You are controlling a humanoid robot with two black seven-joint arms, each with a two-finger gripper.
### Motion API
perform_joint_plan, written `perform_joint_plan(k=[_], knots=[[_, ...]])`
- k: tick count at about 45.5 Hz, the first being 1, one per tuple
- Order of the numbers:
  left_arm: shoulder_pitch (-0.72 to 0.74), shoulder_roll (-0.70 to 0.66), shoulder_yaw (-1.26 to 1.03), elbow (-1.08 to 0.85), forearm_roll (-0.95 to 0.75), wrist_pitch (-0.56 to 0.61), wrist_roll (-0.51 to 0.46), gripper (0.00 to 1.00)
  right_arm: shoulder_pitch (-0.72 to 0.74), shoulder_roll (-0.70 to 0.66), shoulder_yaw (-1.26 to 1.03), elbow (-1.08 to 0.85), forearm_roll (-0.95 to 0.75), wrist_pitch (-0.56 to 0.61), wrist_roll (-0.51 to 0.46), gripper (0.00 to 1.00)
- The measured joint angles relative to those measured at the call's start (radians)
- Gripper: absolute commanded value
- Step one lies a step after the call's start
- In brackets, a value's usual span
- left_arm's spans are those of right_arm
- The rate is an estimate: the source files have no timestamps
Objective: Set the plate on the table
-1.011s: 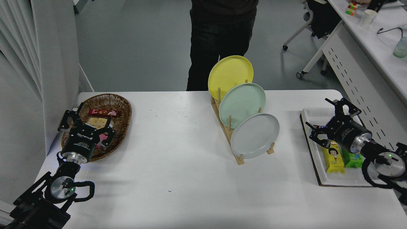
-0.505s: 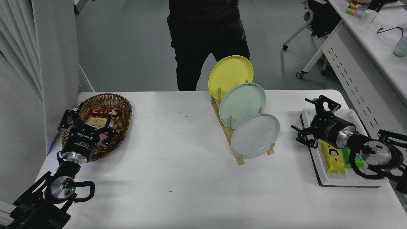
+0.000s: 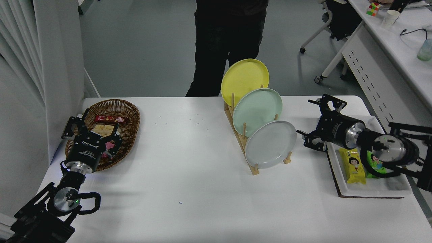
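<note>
So far nothing is done: your plate point(image 3: 271, 144) stands in the rack point(image 3: 240, 138), right gripper point(image 3: 312, 123) open beside it, left gripper point(image 3: 88, 129) parked, open.

Smooth, glossy glaze on the pale grey plate point(image 3: 270, 144), likewise on the mint green plate point(image 3: 257, 111) and yellow plate point(image 3: 244, 80). Bare light wood in the rack point(image 3: 243, 141). Plain, smooth white table point(image 3: 189, 175). Rough brown wicker for the basket point(image 3: 126, 111). Shiny foil-like snack wrappers point(image 3: 352, 166). Matt black gripper point(image 3: 312, 121) housings with bright metal wrist rings.
</note>
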Motion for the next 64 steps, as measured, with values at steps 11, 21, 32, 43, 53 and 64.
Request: perform_joint_plan(k=[11, 21, 32, 43, 53, 64], knots=[[0.0, 0.0, 0.0, 0.0, 0.0, 0.0, 0.0, 0.98, 0.054, 0.027, -0.031, 0.023, 0.012, -0.04, -0.006, 1.0], [0.0, 0.0, 0.0, 0.0, 0.0, 0.0, 0.0, 0.98, 0.085, 0.062, -0.057, 0.031, 0.017, -0.058, -0.018, 1.0], [0.0, 0.0, 0.0, 0.0, 0.0, 0.0, 0.0, 0.98, 0.099, 0.087, -0.074, 0.035, 0.019, -0.065, -0.04, 1.0], [0.0, 0.0, 0.0, 0.0, 0.0, 0.0, 0.0, 0.98, 0.117, 0.098, -0.095, 0.035, 0.008, -0.064, -0.082, 1.0], [0.0, 0.0, 0.0, 0.0, 0.0, 0.0, 0.0, 0.98, 0.13, 0.105, -0.104, 0.034, -0.002, -0.057, -0.097, 1.0], [0.0, 0.0, 0.0, 0.0, 0.0, 0.0, 0.0, 0.98, 0.138, 0.112, -0.108, 0.033, -0.036, -0.047, -0.106, 1.0]])
